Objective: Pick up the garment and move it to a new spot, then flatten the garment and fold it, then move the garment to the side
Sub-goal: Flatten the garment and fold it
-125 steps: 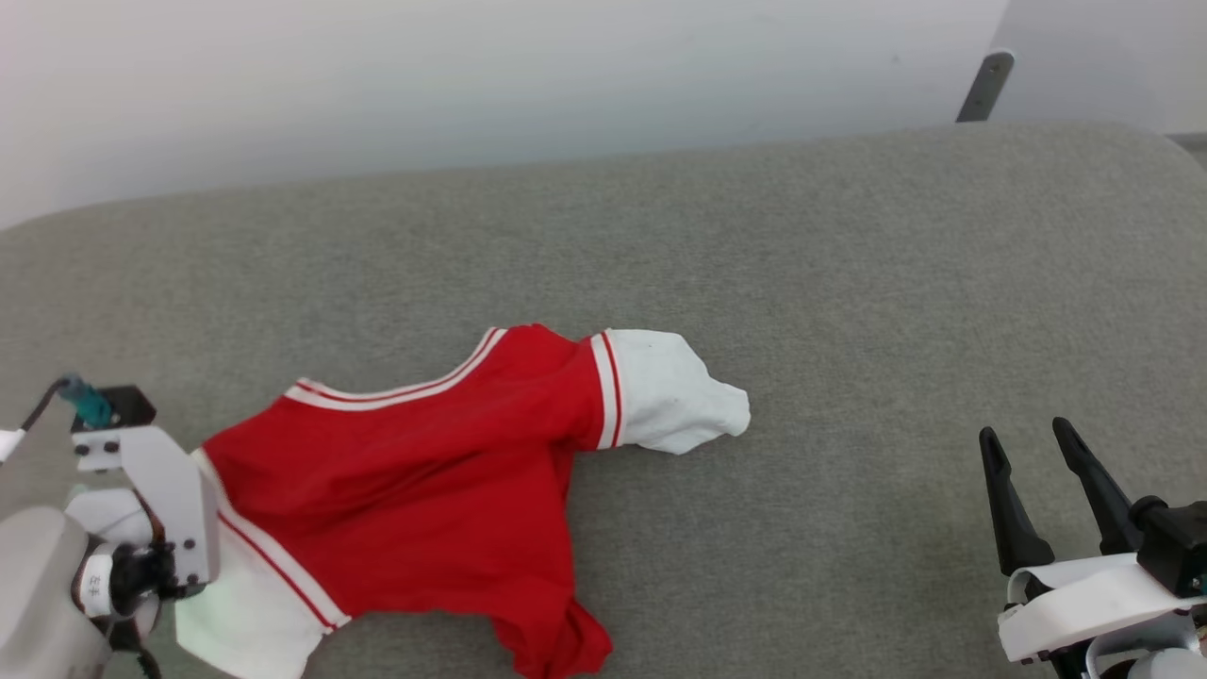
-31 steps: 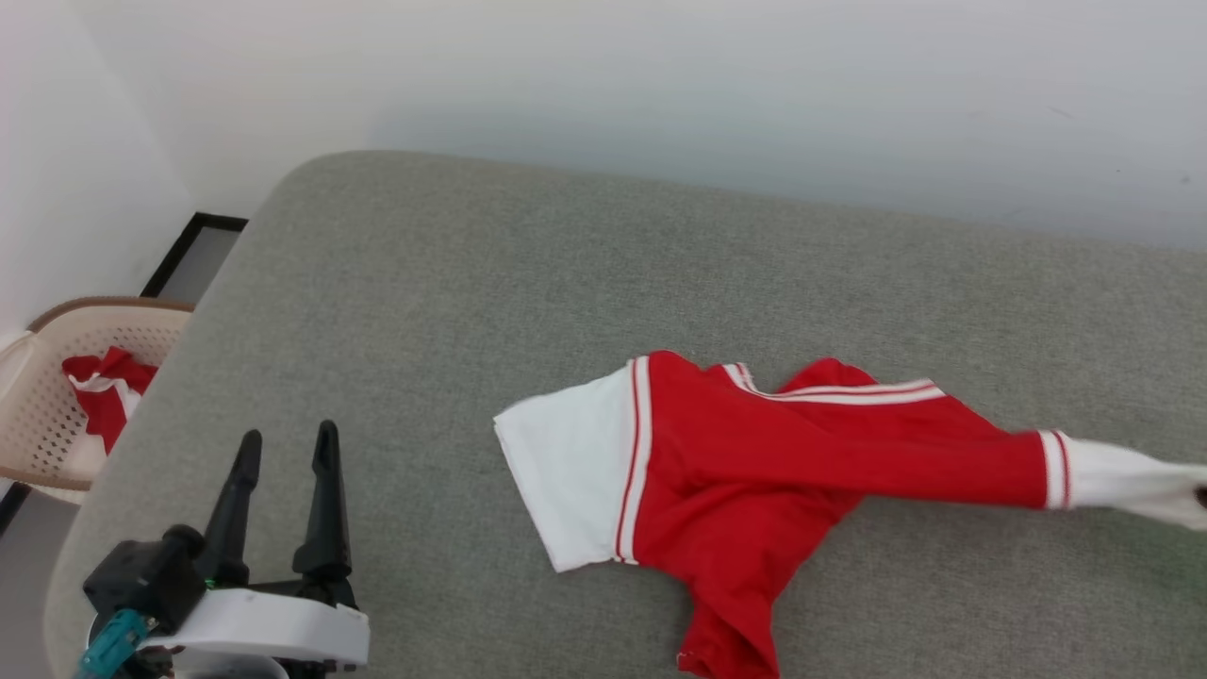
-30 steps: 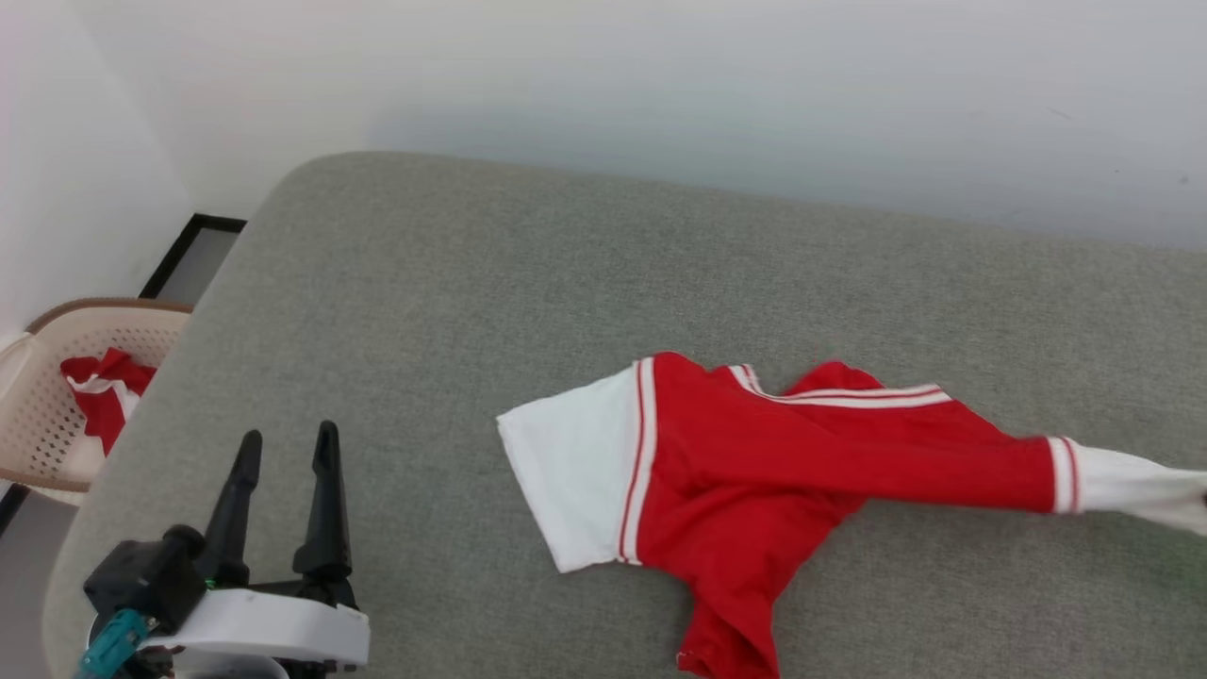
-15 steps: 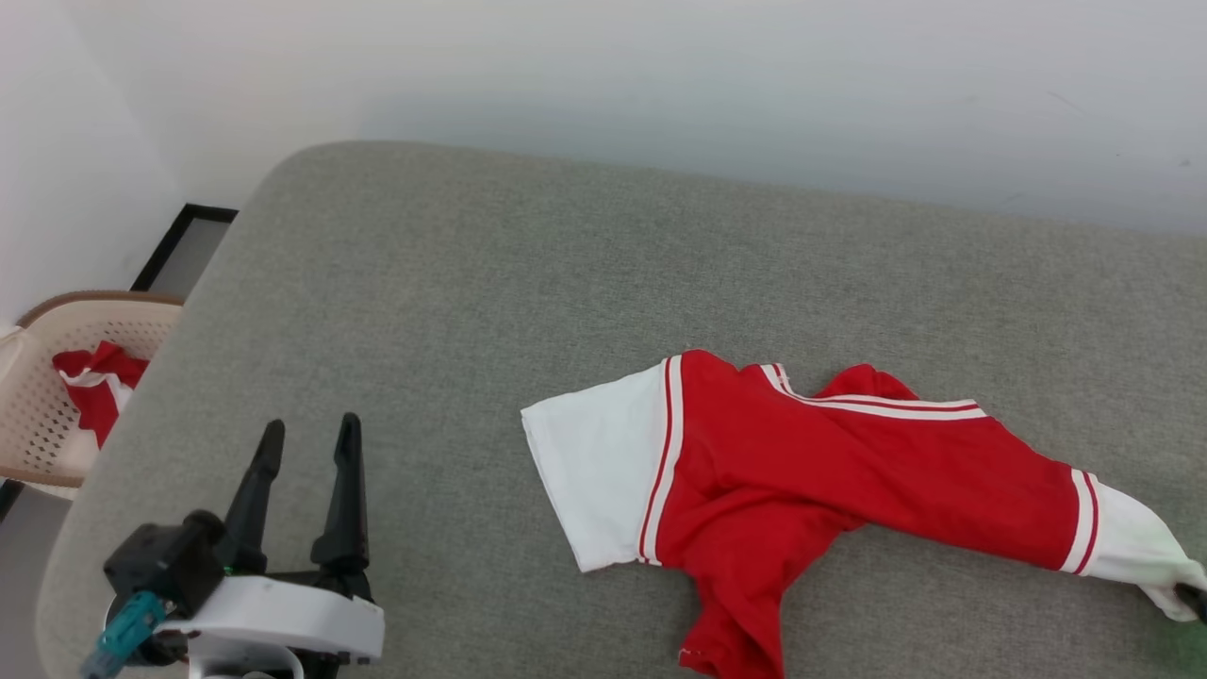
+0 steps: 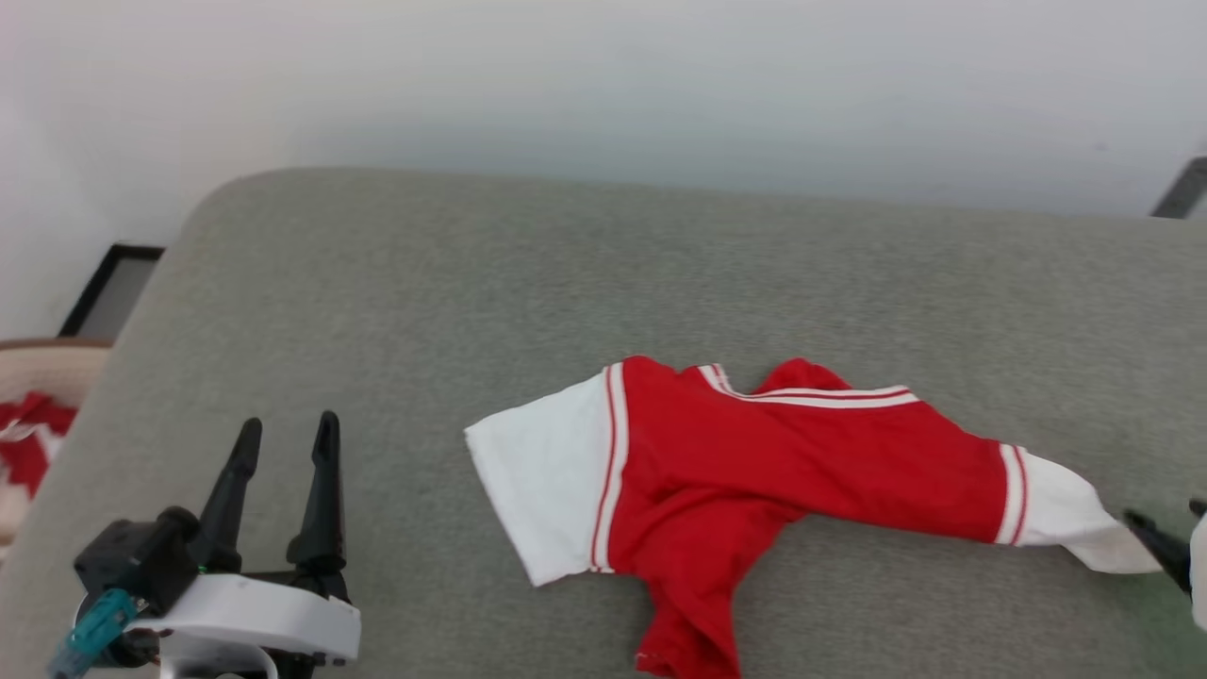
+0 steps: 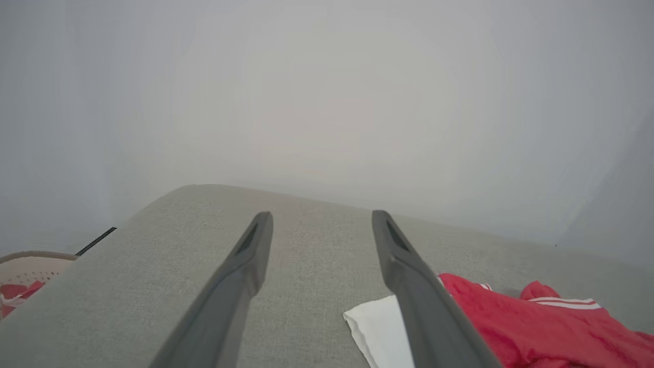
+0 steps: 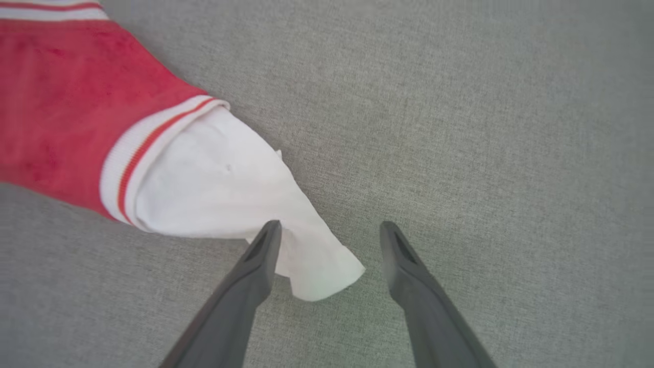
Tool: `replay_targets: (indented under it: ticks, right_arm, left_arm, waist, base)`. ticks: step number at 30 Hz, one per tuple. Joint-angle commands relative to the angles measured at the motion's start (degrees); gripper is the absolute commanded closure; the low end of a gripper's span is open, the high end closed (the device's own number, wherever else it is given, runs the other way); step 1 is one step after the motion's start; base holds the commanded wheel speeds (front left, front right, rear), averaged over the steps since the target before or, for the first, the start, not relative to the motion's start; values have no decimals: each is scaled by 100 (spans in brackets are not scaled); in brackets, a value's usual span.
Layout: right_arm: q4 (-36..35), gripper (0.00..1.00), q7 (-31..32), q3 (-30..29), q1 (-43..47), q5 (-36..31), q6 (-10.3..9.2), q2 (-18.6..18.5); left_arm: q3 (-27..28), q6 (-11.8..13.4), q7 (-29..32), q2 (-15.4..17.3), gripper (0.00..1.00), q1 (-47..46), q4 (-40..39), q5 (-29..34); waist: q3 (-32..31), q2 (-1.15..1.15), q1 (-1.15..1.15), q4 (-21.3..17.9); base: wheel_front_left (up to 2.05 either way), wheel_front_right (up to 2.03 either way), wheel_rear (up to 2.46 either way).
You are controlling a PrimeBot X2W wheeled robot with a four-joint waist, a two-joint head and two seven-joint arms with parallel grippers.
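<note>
The right tool (image 7: 329, 227) has its two fingers standing apart, and nothing is clamped between them. In the right wrist view the white tip of one sleeve (image 7: 219, 194) lies loose in the gap, on the grey bench (image 7: 485, 128). The finger on the 9 o'clock side overlaps the edge of this sleeve, but whether it touches the cloth I cannot tell. From the tool the sleeve widens toward 10 o'clock, up to its striped trim and then the red body of the garment (image 7: 61, 92). In the head view this tool (image 5: 1174, 528) shows at the 3 o'clock edge, with its dark fingertips just beside the sleeve end.

The left tool (image 5: 289, 426) is also apart and holds nothing. It hangs over the bench near the 8 o'clock corner of the head view with its fingers pointing to 12 o'clock. It is well apart from the garment, which lies at its 3 o'clock side.

The garment lies crumpled on the bench, from the centre to 3 o'clock. The other sleeve (image 5: 537, 490) is spread flat at its 9 o'clock end and the neck trim (image 5: 811, 396) is at 12 o'clock. The red body twists into a narrow tail toward 6 o'clock.

Beside the bench, at 9 o'clock, a pale basket (image 5: 42, 358) holds a red-and-white cloth (image 5: 19, 443). A plain wall (image 5: 603, 85) stands behind at 12 o'clock.
</note>
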Motion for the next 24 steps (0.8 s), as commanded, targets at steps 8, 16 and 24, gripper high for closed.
replay_targets:
  ticks: [8, 16, 24]
  right_arm:
    - [-925, 0, -480, -445, 175, -250, -6, 242]
    - [-1683, 0, -1454, -933, 764, -889, -6, 998]
    - [-2194, 0, -2050, -1372, 1435, -1361, -6, 1734]
  left_arm:
    - [87, 20, 195, 179, 0, 133, -235, -127]
    - [105, -67, 535, 442, 0, 81, -387, -217]
    - [-1, -417, 1385, 873, 0, -336, -202, -550]
  waist:
    - [-186, 0, 0, -703]
    - [-263, 0, 0, -1149]
    - [-260, 0, 0, -1417]
  base:
    - [0, 0, 0]
    - [0, 0, 0]
    - [0, 0, 0]
